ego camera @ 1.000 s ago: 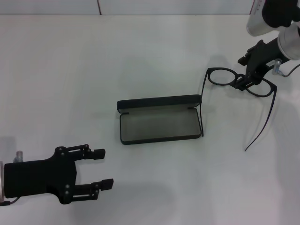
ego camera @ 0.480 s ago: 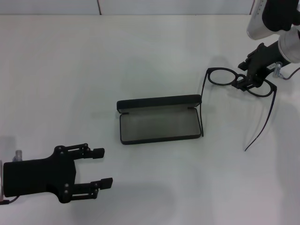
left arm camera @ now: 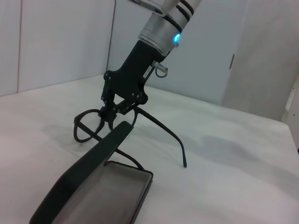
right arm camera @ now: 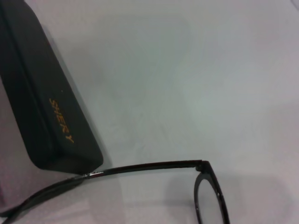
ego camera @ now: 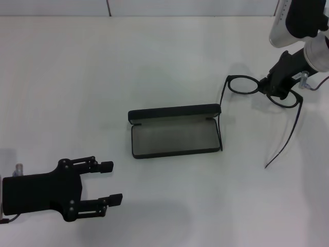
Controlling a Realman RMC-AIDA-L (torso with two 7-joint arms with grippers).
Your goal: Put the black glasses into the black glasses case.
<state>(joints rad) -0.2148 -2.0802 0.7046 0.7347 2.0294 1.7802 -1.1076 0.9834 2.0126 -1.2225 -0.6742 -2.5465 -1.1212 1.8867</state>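
Orange "SHERY" lettering (right arm camera: 61, 120), black glasses case (right arm camera: 42, 112)

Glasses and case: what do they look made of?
The black glasses: thin matte black frame, likely plastic; slender temples, clear lenses showing the table through. The right gripper grips them at the bridge.

The black glasses case: rigid clamshell standing open, matte black shell, probably leatherette or plastic over a hard core; dull grey lining looks like fabric, and the right wrist view shows orange printed lettering.
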